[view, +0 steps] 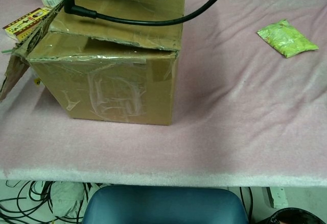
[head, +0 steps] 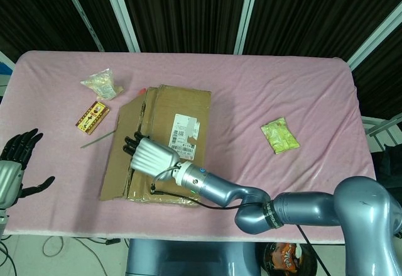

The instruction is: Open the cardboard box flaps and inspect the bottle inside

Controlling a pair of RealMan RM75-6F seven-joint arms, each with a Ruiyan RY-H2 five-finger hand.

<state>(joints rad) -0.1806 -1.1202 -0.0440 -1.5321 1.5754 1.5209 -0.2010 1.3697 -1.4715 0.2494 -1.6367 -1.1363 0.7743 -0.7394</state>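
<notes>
While the cardboard box (head: 158,143) is sat a bit left of centre in the head view, on the pink tabletop (head: 276,87), the right hand (head: 149,154) is laid across its top near the left edge, with the dark fingertips (head: 131,144) reaching over the seam between the flaps. Whether an edge is actually pinched can't be told from here, since the fingers are mostly hidden under the silver back of the hand. In the chest view the near top flap can be seen lifted slightly off the box's front wall, with torn clear tape along that edge, and a black cable (view: 153,21) is draped over the lid. A white shipping label (head: 183,129) is stuck on the right half of the top. The outer left flap (head: 119,156) is folded out and down toward the tabletop. The bottle can't be seen at all; the inside of the box isn't shown.

The left hand (head: 14,163) is kept off at the lower left edge of the frame, fingers spread, nothing in it.

Also on the tabletop: a clear crinkly bag (head: 100,83) at upper left, a small red and gold packet (head: 92,117) just below it, a thin stick (head: 96,139) beside the box, and a yellow-green packet (head: 279,135) well off to the right.
</notes>
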